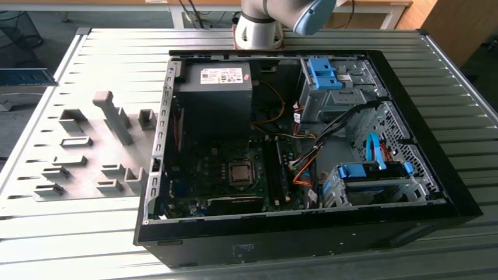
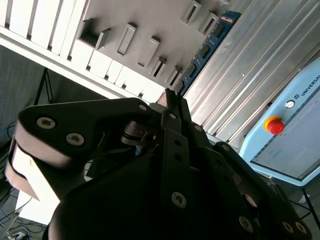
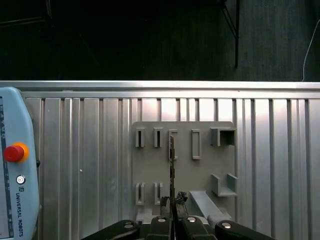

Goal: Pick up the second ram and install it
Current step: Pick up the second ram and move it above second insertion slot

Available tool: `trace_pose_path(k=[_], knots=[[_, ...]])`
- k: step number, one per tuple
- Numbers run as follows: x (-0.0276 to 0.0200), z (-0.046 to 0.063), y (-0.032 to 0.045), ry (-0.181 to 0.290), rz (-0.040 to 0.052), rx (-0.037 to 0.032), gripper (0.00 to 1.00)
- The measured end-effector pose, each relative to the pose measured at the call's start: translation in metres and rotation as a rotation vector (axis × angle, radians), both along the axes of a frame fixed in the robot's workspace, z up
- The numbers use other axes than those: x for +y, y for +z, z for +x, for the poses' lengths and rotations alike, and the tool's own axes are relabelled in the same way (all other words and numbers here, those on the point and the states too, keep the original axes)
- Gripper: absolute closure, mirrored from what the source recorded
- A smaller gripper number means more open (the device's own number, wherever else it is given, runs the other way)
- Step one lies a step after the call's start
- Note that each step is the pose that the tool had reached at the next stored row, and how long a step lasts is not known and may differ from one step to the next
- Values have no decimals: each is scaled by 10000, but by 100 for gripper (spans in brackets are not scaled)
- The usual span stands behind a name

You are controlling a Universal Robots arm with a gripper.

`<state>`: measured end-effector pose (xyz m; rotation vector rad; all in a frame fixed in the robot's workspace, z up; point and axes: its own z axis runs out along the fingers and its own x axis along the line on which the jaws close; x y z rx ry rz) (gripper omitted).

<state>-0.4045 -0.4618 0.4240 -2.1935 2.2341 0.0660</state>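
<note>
The second ram [image 3: 171, 160] is a thin stick seen edge-on in the first wrist view, reaching out from my gripper [image 3: 172, 201], which is shut on its near end. In the second wrist view the ram [image 2: 205, 50] shows its row of black chips beyond the gripper [image 2: 170, 97]. I hold it well above the grey fixture plate [image 3: 185, 172]. The open computer case [image 1: 435, 175] lies on the table in the exterior view, with the motherboard's memory slots [image 1: 274, 169] next to the processor socket.
Grey fixture blocks [image 1: 116, 119] stand on the plate at the exterior view's left of the case. A teach pendant [image 3: 15, 165] with a red button lies beside the plate on the ribbed metal table [image 1: 116, 52]. Cables and blue drive-bay clips [image 1: 323, 73] sit inside the case.
</note>
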Motion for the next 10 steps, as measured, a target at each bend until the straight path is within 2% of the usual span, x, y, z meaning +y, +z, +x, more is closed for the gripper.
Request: trace_pose_path(k=[2, 10], knots=[[0, 0, 27, 0, 1, -2, 86], [2, 1, 31, 0, -1, 0, 86]])
